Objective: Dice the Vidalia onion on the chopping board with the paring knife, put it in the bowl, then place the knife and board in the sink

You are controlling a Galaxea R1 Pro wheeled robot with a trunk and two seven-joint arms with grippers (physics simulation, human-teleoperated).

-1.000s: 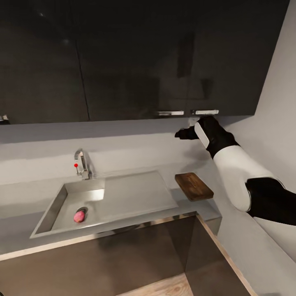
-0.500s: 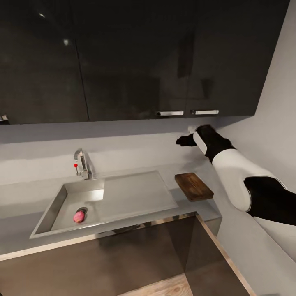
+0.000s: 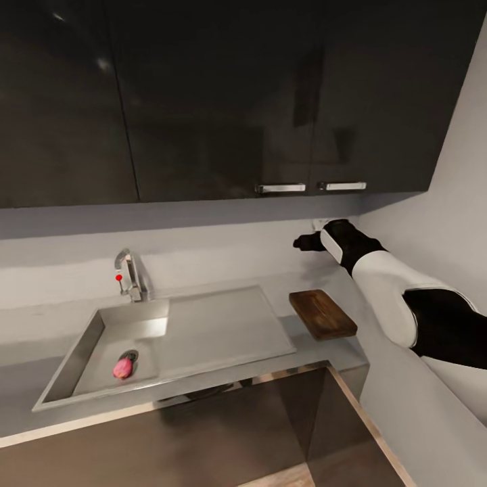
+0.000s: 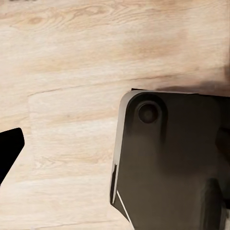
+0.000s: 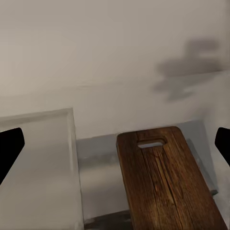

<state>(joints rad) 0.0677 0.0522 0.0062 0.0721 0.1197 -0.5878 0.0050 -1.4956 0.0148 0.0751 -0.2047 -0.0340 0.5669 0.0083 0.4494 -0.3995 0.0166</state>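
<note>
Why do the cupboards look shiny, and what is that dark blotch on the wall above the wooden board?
Head view: the glossy black upper cabinets mirror dim highlights and a faint reflection, so they gleam. Right wrist view: the blotch looks like a soft shadow on the wall above the chopping board, probably the arm's; edges are slightly blurred.

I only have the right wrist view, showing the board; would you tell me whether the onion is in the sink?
Observer: Yes, the onion lies in the sink basin, beside the drain.
Operator: Where is the right gripper?
Observer: The right gripper hangs above and in front of the board, away from the wall.
Operator: And the left wrist view?
Observer: It looks down on wood floor and a dark robot part.
</note>
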